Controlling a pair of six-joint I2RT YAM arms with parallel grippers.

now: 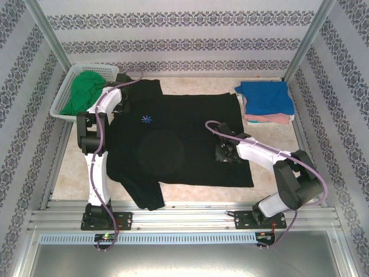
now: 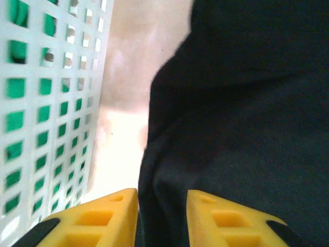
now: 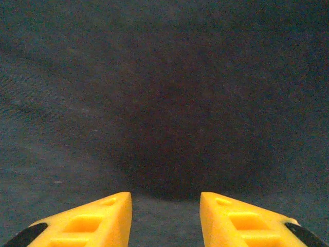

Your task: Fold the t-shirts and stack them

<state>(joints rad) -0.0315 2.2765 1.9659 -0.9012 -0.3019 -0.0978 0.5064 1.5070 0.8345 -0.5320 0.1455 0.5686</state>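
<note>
A large black t-shirt (image 1: pixel 173 144) lies spread flat on the table, its light-blue chest mark (image 1: pixel 147 119) facing up. My left gripper (image 1: pixel 123 82) is at the shirt's far left shoulder, beside the basket. In the left wrist view its yellow fingers (image 2: pixel 110 211) stand apart with the shirt's left edge (image 2: pixel 154 154) running between them; the left gripper (image 2: pixel 162 193) is open. My right gripper (image 1: pixel 221 153) hovers low over the shirt's right half, its jaws apart above smooth black cloth (image 3: pixel 164 103); the right gripper (image 3: pixel 165 195) is open.
A white lattice basket (image 1: pixel 63 95) at the far left holds a green t-shirt (image 1: pixel 83 92); its wall (image 2: pixel 51 103) stands close to my left fingers. A folded blue t-shirt (image 1: pixel 265 95) lies on a pink one (image 1: pixel 268 119) at the far right. Patterned walls enclose the table.
</note>
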